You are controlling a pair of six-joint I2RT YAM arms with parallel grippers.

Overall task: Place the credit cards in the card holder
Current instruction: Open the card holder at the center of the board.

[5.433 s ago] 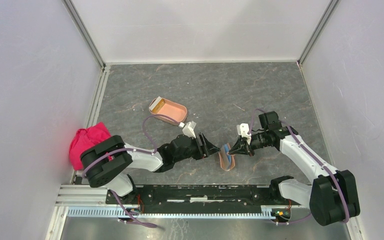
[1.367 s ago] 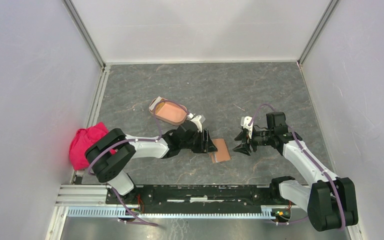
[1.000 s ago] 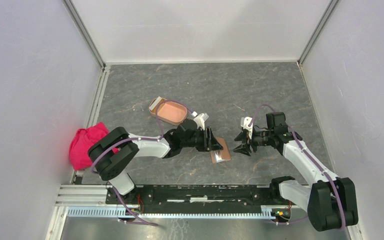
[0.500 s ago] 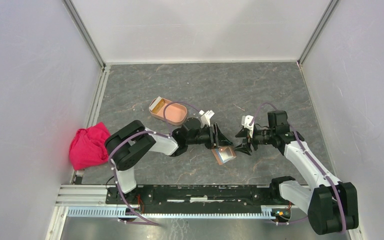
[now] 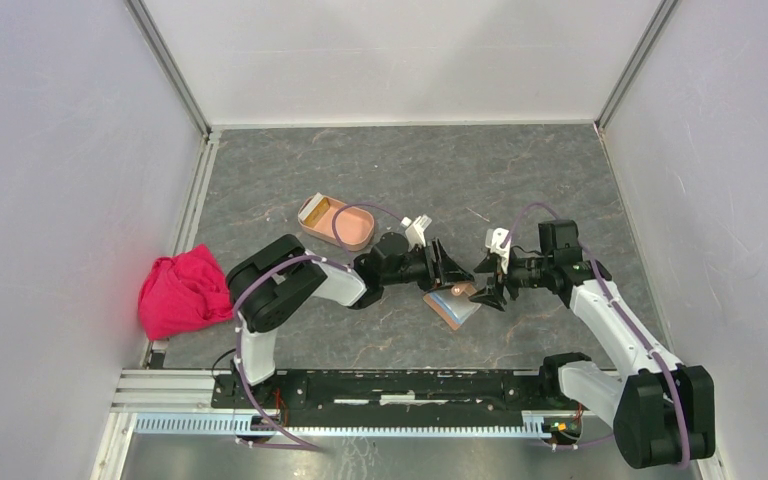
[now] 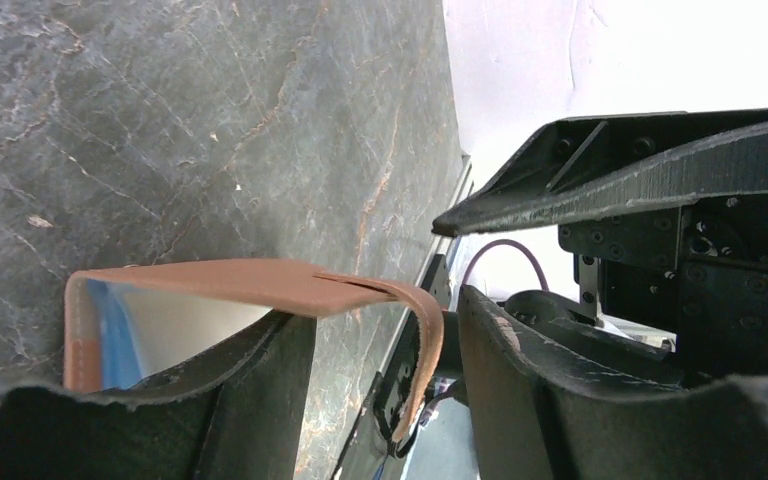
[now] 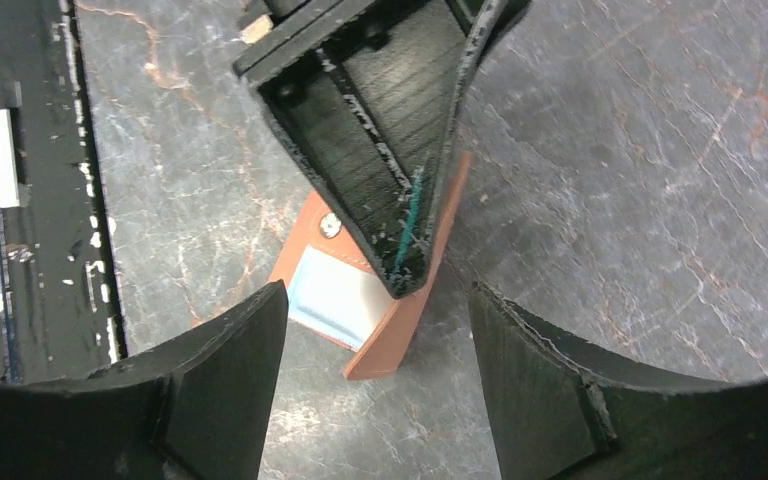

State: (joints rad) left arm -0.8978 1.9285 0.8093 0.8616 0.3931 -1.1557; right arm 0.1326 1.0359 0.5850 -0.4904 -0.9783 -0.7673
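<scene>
L arm swung right; L gripper (image 5: 456, 271) part open, R gripper (image 5: 483, 283) wide open, both empty, by wallet (image 5: 452, 306).

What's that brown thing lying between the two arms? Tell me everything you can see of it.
It is a flat brown wallet, leather by the look, lying on the grey table. Its flap stands raised, so the wallet is open, and a silver snap shows. Inside sit a pale card and a blue edge. The flap's curved tab hangs between the open fingers of the left hand, which seems to prop it up.
</scene>
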